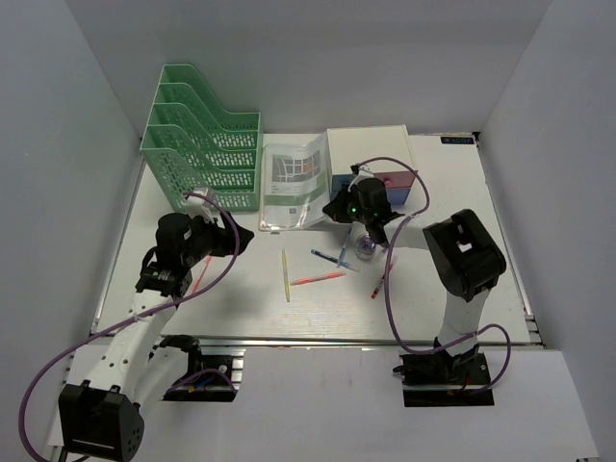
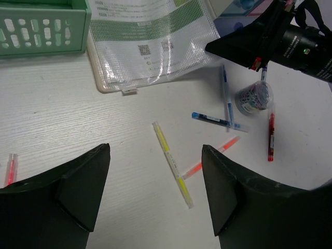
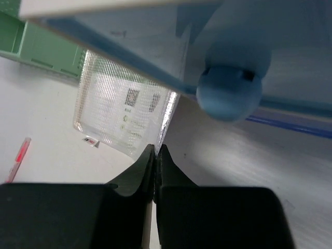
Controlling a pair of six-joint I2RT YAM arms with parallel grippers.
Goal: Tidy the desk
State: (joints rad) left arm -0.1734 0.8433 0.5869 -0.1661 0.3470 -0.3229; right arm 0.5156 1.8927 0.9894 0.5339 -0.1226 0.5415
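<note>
The white desk (image 1: 462, 192) holds a clear mesh document pouch (image 1: 294, 183) with printed sheets, at the back middle. My right gripper (image 1: 337, 210) is at the pouch's right edge. In the right wrist view the right gripper (image 3: 156, 151) is shut on the pouch's thin edge (image 3: 124, 111). My left gripper (image 1: 244, 234) hovers open and empty left of centre. In the left wrist view the left gripper (image 2: 155, 151) is above a yellow highlighter (image 2: 171, 163), with an orange pen (image 2: 209, 157) beside it.
A green file rack (image 1: 197, 135) stands back left. A white drawer box (image 1: 371, 154) with a blue drawer and knob (image 3: 228, 92) is behind the right gripper. Two blue pens (image 2: 213, 120), a red pen (image 2: 271, 136), a clip tub (image 2: 253, 96) and a pink pen (image 2: 10, 169) lie loose.
</note>
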